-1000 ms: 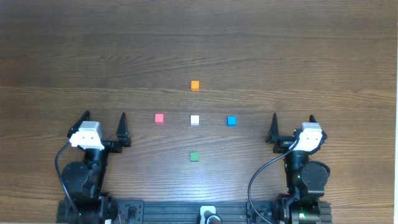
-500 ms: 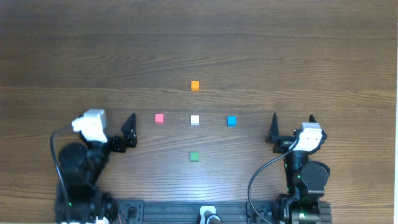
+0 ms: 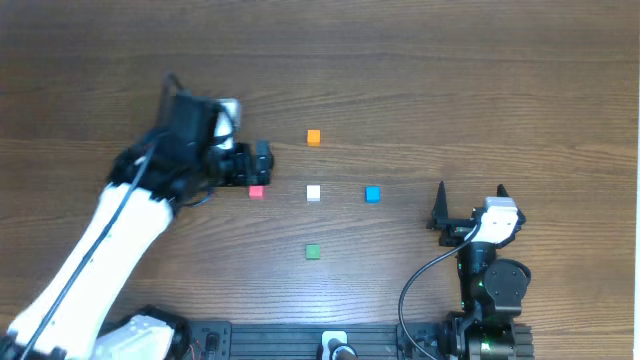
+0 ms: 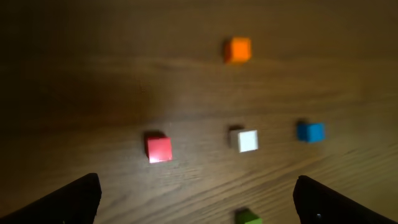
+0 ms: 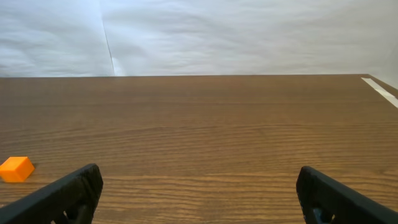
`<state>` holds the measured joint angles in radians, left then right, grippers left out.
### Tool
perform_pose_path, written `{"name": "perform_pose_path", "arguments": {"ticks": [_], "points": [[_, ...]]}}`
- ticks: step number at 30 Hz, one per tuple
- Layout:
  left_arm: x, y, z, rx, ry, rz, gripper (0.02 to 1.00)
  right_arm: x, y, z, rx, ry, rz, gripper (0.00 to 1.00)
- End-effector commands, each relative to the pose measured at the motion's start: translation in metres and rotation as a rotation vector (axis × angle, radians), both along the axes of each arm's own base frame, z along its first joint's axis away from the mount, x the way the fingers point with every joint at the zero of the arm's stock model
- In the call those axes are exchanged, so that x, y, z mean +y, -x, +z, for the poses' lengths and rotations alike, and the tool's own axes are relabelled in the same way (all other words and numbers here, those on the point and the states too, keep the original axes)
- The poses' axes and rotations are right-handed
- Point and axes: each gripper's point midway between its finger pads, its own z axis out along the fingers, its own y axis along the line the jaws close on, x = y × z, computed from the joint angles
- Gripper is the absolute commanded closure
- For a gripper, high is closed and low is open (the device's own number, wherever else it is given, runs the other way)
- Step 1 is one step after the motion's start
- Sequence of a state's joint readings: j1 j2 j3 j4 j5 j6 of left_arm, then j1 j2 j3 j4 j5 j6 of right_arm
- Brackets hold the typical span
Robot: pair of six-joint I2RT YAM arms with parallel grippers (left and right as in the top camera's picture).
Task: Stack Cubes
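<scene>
One likely light, rigid red cube [image 4: 159, 149], nine o'clock of the white cube [image 4: 244, 140], suits the wide-open left gripper [image 4: 196, 196] pinching opposite flat faces.

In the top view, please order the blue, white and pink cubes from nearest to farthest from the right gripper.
1. Blue cube, closest to the right gripper.
2. White cube, middle of the row.
3. Pink cube, row's left end.

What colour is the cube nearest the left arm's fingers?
The cube is pinkish red, clearest in the left wrist view.
</scene>
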<state>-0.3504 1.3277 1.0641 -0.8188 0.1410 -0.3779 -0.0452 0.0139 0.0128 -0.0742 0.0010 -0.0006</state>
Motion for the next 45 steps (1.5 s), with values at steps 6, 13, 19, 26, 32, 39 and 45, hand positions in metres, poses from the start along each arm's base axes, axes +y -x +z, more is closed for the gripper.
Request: {"name": "perform_pose_path", "arguments": {"ticks": [6, 13, 19, 26, 32, 39, 45], "points": [[-0.006, -0.002, -0.079, 0.213, -0.184, 0.147, 0.02, 0.001, 0.0, -0.002, -0.001, 0.0, 0.008, 0.007], [-0.004, 0.004, -0.112, 0.311, -0.228, 0.176, 0.02, 0.001, 0.0, -0.002, -0.001, 0.0, 0.008, 0.009], [-0.003, 0.005, -0.126, 0.334, -0.265, 0.169, 0.04, 0.001, 0.0, -0.002, -0.001, 0.0, 0.008, 0.007], [-0.013, -0.003, -0.139, 0.289, -0.301, 0.068, 0.047, 0.001, 0.0, -0.002, -0.001, 0.0, 0.008, 0.007], [-0.013, -0.006, -0.14, 0.273, -0.318, 0.036, 0.056, 0.001, 0.0, -0.002, -0.001, 0.0, 0.008, 0.007], [-0.012, -0.006, -0.14, 0.264, -0.334, -0.004, 0.064, 0.001, 0.0, -0.002, -0.001, 0.0, 0.008, 0.007], [-0.008, -0.005, -0.143, 0.262, -0.341, 0.004, 0.132, 0.001, 0.0, -0.002, -0.001, 0.0, 0.008, 0.009]]}}
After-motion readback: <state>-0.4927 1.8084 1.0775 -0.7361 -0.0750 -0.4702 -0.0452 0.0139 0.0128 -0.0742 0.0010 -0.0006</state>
